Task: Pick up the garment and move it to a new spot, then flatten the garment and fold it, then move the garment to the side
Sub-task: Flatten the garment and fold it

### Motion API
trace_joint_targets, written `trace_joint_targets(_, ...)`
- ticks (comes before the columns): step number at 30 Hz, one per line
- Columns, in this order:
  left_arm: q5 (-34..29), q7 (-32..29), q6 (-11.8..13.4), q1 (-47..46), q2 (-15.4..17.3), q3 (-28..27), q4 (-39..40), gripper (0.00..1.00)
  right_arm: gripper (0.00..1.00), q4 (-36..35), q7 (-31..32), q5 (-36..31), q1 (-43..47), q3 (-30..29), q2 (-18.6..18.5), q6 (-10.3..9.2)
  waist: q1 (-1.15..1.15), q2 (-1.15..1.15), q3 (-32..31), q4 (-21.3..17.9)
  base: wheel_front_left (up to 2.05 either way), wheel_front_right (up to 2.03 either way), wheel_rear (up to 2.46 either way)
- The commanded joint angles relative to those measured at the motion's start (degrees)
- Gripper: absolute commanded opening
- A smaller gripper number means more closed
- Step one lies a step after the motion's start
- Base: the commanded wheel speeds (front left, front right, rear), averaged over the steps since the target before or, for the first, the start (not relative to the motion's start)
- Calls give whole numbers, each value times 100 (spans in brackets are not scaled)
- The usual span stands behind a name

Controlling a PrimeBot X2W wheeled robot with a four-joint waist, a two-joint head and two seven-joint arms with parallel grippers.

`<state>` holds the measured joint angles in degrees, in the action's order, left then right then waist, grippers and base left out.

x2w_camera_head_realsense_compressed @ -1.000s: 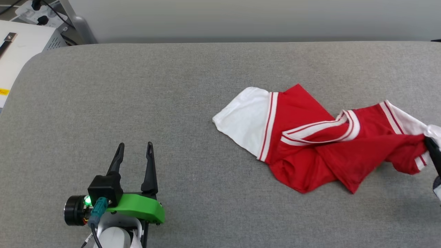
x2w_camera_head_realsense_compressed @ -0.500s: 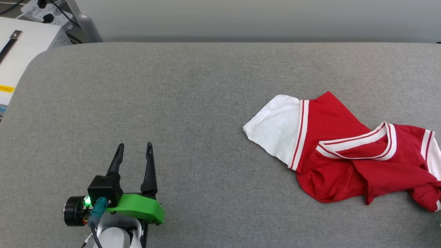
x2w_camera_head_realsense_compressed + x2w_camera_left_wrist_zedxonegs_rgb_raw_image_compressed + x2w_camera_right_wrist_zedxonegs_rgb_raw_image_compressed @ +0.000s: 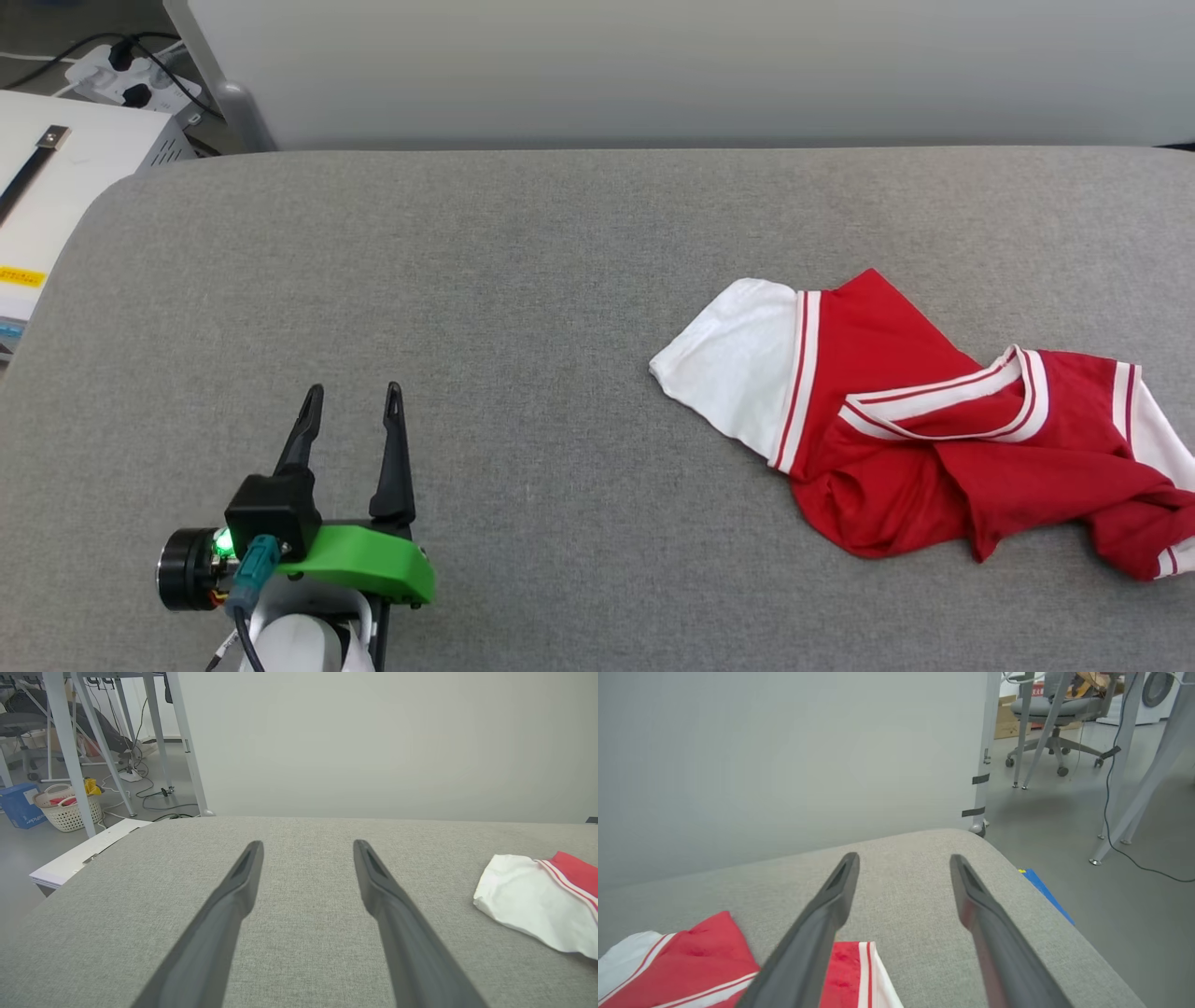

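The garment, a red jersey with white sleeves and striped trim, lies crumpled on the right side of the grey padded table. One white sleeve points left. My left gripper stands open near the front left, far from the cloth, with nothing between its fingers. In the left wrist view that gripper is open and the garment's white sleeve lies off to the right. The right wrist view has my right gripper open and empty above the table, with the garment below and left of its fingers.
A white cabinet with a power strip stands beyond the table's left corner. A grey wall panel runs behind the table. The table's right edge drops to the floor, where a chair and desk legs stand.
The right gripper held the garment's right end a second ago; now it has let go and the cloth lies slack. The head camera has shifted, so the whole scene sits lower.
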<state>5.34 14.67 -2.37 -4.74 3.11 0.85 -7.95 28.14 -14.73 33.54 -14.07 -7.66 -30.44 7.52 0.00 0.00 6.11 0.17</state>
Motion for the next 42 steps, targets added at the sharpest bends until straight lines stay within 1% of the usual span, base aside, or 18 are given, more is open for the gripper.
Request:
trace_joint_targets(1,-69,33,-62,18,-3,-37,43,100,100,-451,-26,-408,239,-225,363,-3,0,0,-37,-7,0,0,0)
trace_joint_targets(3,-107,33,-121,-74,33,-36,66,100,100,-1161,-26,-978,472,-528,802,-3,0,0,-60,-4,0,0,0)
trace_joint_targets(5,-140,33,-187,-203,78,-12,76,100,100,-1789,-26,-1402,689,-662,1237,-3,0,0,-71,-2,0,0,0)
trace_joint_targets(7,-169,33,-261,-370,140,45,73,100,100,-2313,-26,-1746,882,-667,1583,-3,0,0,-70,1,0,0,0)
trace_joint_targets(9,-159,33,-341,-596,210,130,41,100,100,-2727,-26,-1977,1032,-612,1843,-3,0,0,-53,7,0,0,0)
trace_joint_targets(12,-137,33,-439,-1037,360,360,-69,100,100,-3152,-26,-2196,1207,-353,2068,-3,0,0,-1,3,0,0,0)
trace_joint_targets(16,-4,2,-501,-1902,643,855,-405,100,100,-3430,-27,-2360,1263,157,2136,-3,0,0,142,-59,0,0,0)
trace_joint_targets(20,461,-389,-509,-2950,1033,1813,-688,100,100,-3479,-27,-2473,1231,611,2171,-3,0,0,341,-175,0,0,0)
trace_joint_targets(23,1112,-958,-510,-3733,1319,2740,-824,100,100,-3422,-27,-2500,1180,811,2206,-3,0,0,525,-283,0,0,0)
trace_joint_targets(26,1848,-1641,-511,-4416,1538,3572,-888,100,100,-3397,-27,-2552,1102,911,2210,-3,0,0,715,-403,0,0,0)
trace_joint_targets(27,2096,-1950,-511,-4664,1622,3916,-916,100,100,-3383,-27,-2569,1067,927,2213,-3,0,0,781,-445,0,0,0)
trace_joint_targets(31,2876,-2873,-511,-5549,1821,4962,-991,100,100,-3371,-27,-2649,909,987,2217,-3,0,0,1042,-616,0,0,0)
trace_joint_targets(34,3577,-3730,-511,-6087,1864,5757,-1018,100,100,-3384,-27,-2708,782,1057,2227,-3,0,0,1252,-746,0,0,0)
trace_joint_targets(35,4080,-4396,-511,-6545,1930,6458,-1002,100,100,-3380,-27,-2730,661,1092,2245,-3,0,0,1454,-858,0,0,0)
trace_joint_targets(36,4222,-4620,-511,-6696,1955,6722,-1016,100,100,-3378,-27,-2748,611,1110,2251,-3,0,0,1535,-902,0,0,0)
trace_joint_targets(38,4425,-4966,-511,-6910,1987,7034,-1034,100,100,-3388,-27,-2773,516,1154,2276,-3,0,0,1684,-989,0,0,0)
trace_joint_targets(40,4535,-5283,-511,-7026,1994,7182,-1033,100,100,-3398,-27,-2788,436,1184,2315,-3,0,0,1830,-1064,0,0,0)
trace_joint_targets(42,4497,-5638,-511,-7056,2026,7237,-1005,100,100,-3403,-27,-2796,359,1214,2355,-3,0,0,1979,-1143,0,0,0)
